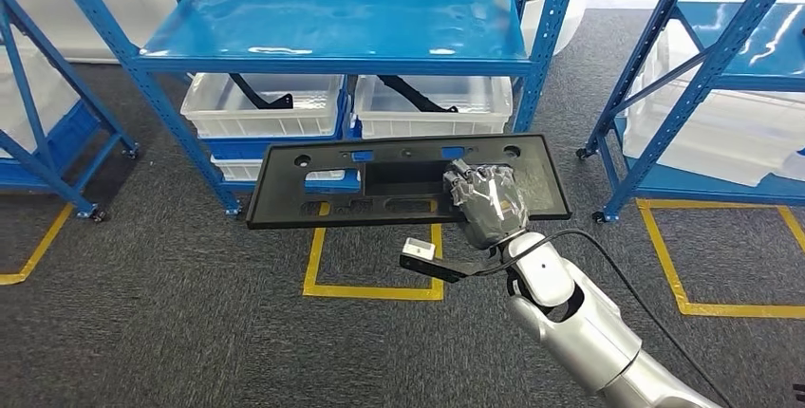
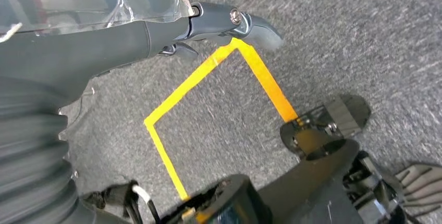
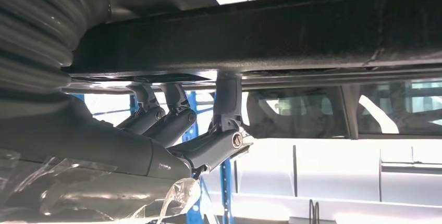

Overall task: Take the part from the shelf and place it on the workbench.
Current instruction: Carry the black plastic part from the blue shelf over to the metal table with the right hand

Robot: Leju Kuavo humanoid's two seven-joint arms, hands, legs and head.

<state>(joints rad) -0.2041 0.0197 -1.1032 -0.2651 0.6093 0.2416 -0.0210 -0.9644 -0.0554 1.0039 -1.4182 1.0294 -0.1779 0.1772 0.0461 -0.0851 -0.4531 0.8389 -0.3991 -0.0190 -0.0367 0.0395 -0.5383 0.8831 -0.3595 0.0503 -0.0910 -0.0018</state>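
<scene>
The right hand holds the part, a long flat black panel with cut-outs, out in front of the robot and roughly level. The fingers close around the panel's near edge toward its right end, so most of it reaches out to the robot's left with nothing under it. It hangs in the air above the grey carpet, in front of the blue shelf, touching neither. White bins sit on the shelf's lower level behind it.

The left hand hangs low over the floor by a yellow tape mark, its fingers apart and holding nothing.

So the pick looks done and the carry is in hand. No desk appears here, so the next move probably calls for turning or walking to find it, keeping the panel level and clear of the shelf posts, since the off-centre hold could let the long end sag or twist.
</scene>
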